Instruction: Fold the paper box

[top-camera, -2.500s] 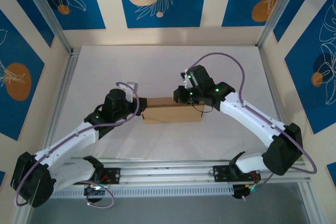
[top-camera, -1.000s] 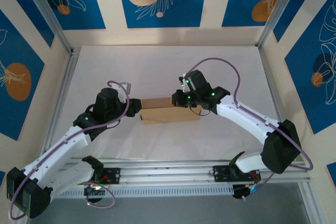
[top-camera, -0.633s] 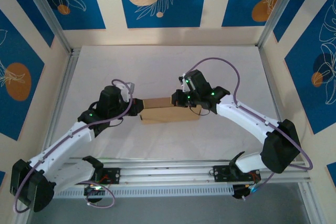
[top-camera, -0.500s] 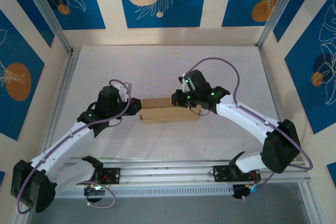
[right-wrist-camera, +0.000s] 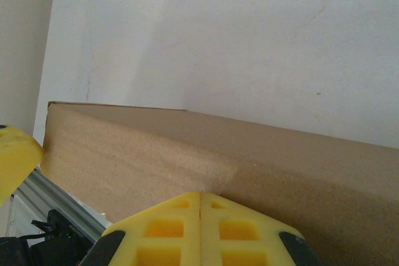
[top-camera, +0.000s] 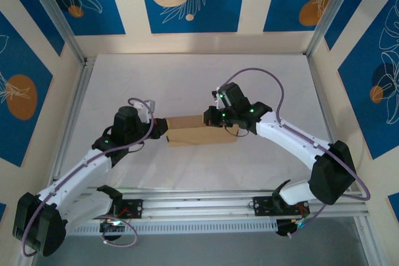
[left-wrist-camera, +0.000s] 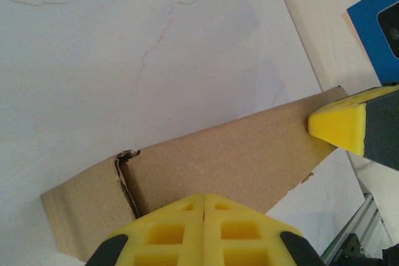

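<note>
With fingers pressed together, our left gripper and right gripper seem to be closing the box; next probably needs a firm push.

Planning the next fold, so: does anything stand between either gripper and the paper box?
Nothing visible does. The left gripper, shut, is at the left end of the paper box; the right gripper, shut, is over its top; bare cardboard lies straight ahead of both.
</note>
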Robot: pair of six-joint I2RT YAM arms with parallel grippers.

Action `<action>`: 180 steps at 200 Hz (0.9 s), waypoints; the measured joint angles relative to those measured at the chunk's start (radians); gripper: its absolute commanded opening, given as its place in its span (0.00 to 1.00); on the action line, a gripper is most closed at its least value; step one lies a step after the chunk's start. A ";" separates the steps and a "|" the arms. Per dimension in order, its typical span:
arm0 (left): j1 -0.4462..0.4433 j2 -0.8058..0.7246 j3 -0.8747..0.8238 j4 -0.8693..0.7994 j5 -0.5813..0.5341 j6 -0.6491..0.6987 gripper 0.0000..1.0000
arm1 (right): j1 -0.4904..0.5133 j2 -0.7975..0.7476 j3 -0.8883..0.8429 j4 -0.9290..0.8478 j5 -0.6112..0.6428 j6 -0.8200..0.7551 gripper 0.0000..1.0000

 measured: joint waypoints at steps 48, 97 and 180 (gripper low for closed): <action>0.000 0.001 0.001 -0.006 -0.011 0.010 0.00 | -0.063 -0.038 0.030 -0.096 -0.011 -0.024 0.06; 0.000 0.014 0.027 -0.041 -0.022 0.033 0.00 | -0.262 -0.166 0.028 -0.193 -0.009 -0.081 0.32; -0.002 0.023 0.043 -0.060 -0.022 0.036 0.00 | -0.383 -0.149 -0.076 -0.190 -0.086 -0.121 0.40</action>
